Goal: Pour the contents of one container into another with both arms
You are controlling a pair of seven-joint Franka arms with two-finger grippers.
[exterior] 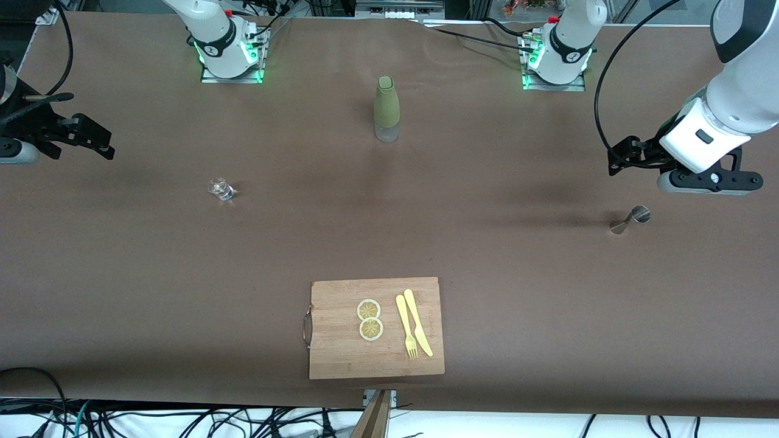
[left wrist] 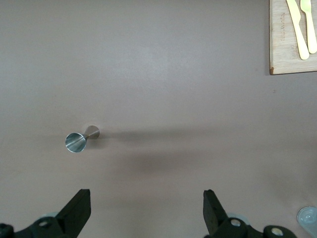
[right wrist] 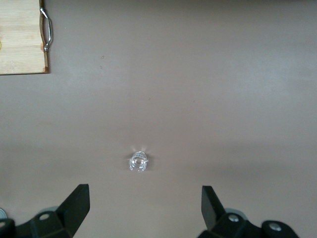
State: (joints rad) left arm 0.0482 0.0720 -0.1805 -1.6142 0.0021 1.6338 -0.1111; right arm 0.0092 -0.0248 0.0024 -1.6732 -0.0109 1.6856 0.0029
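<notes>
Glass cup point(exterior: 220, 189) and steel jigger point(exterior: 630, 219) stand apart; both tools wide open, empty-handed.

A brown counter point(exterior: 152, 292) carries a few bystanders. A tall bottle point(exterior: 386, 108) in a green sleeve, its clear base showing below the sleeve, stands upright midway between the two ends of the counter. Much nearer the front camera, close to the counter's edge, lies a wooden cutting board point(exterior: 341, 353) with a metal handle point(exterior: 307, 325) on the side toward the right arm's end. On the board rest two lemon slices point(exterior: 369, 319), touching each other, one nearer the camera. Just beside them, toward the left arm's end, lie a yellow fork point(exterior: 406, 334) and a yellow knife point(exterior: 418, 321), side by side. Dark cables point(exterior: 182, 423) trail below the counter's near edge.
</notes>
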